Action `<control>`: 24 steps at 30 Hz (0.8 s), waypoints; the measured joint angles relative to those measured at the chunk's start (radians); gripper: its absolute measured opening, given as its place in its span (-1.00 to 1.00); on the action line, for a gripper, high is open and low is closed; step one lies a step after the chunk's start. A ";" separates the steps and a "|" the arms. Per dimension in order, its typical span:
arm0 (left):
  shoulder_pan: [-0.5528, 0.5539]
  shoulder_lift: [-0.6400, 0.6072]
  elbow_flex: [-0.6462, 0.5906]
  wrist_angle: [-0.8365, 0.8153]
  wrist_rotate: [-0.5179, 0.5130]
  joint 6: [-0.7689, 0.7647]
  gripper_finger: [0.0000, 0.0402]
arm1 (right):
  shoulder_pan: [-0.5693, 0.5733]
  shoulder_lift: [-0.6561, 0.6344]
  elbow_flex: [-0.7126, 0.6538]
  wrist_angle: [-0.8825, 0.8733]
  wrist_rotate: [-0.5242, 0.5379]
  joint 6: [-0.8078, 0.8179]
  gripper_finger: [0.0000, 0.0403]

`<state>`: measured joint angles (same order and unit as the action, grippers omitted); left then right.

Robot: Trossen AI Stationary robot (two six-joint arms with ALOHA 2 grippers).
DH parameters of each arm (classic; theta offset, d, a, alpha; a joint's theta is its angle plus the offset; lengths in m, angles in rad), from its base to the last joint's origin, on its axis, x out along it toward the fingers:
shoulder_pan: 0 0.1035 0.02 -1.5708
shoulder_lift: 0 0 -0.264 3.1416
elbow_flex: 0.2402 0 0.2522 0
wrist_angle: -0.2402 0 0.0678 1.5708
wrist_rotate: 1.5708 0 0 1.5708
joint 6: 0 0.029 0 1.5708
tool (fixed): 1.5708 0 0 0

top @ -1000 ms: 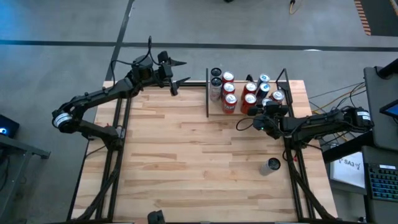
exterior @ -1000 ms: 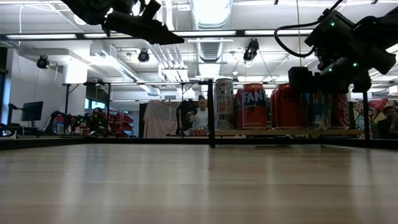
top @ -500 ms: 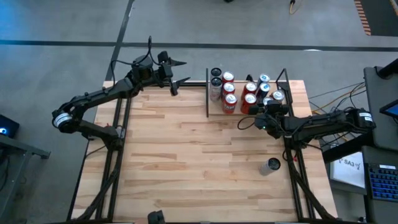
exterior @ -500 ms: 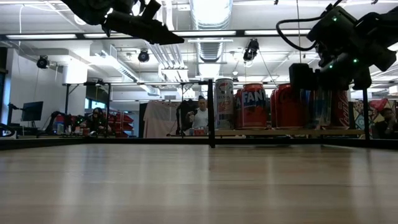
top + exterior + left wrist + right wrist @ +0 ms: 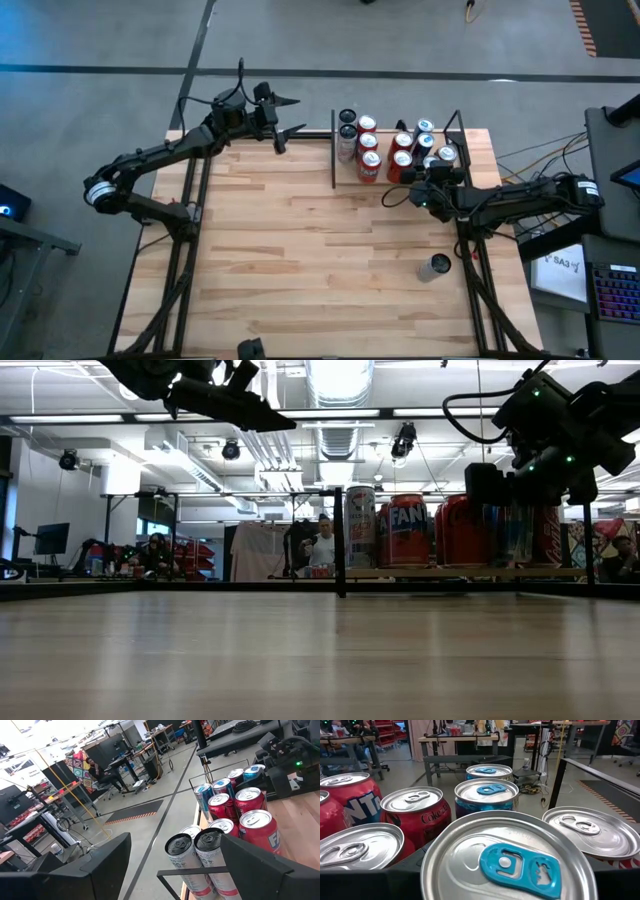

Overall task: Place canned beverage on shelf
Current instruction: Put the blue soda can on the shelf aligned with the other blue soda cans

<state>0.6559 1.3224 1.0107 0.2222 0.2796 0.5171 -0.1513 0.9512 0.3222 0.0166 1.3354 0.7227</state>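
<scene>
With the right end effector (image 5: 433, 178) clamped on a blue-tabbed can (image 5: 506, 860) at the shelf's (image 5: 347, 181) five o'clock edge, lower it straight, clear of neighbouring cans (image 5: 400, 160), while the left end effector (image 5: 289, 115) waits wide at eleven o'clock.

Bright overhead strip lights (image 5: 330, 412) — glare above, foreground tabletop (image 5: 300, 660) blurred
</scene>
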 joint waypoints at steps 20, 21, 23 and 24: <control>0.000 0.000 0.000 -0.005 0.000 0.000 0.46 | -0.009 0.021 0.001 0.000 0.003 0.014 0.19; 0.000 0.000 0.000 -0.005 0.000 0.000 0.46 | -0.009 0.021 0.000 0.001 0.003 0.014 0.19; 0.000 0.000 0.000 -0.006 0.000 0.000 0.46 | -0.009 0.021 0.001 0.001 0.003 0.014 0.20; 0.000 0.000 0.000 -0.006 0.000 0.000 0.46 | -0.009 0.021 0.001 0.001 0.003 0.014 0.20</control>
<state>0.6559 1.3224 1.0107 0.2165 0.2795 0.5171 -0.1600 0.9718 0.3229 0.0174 1.3380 0.7368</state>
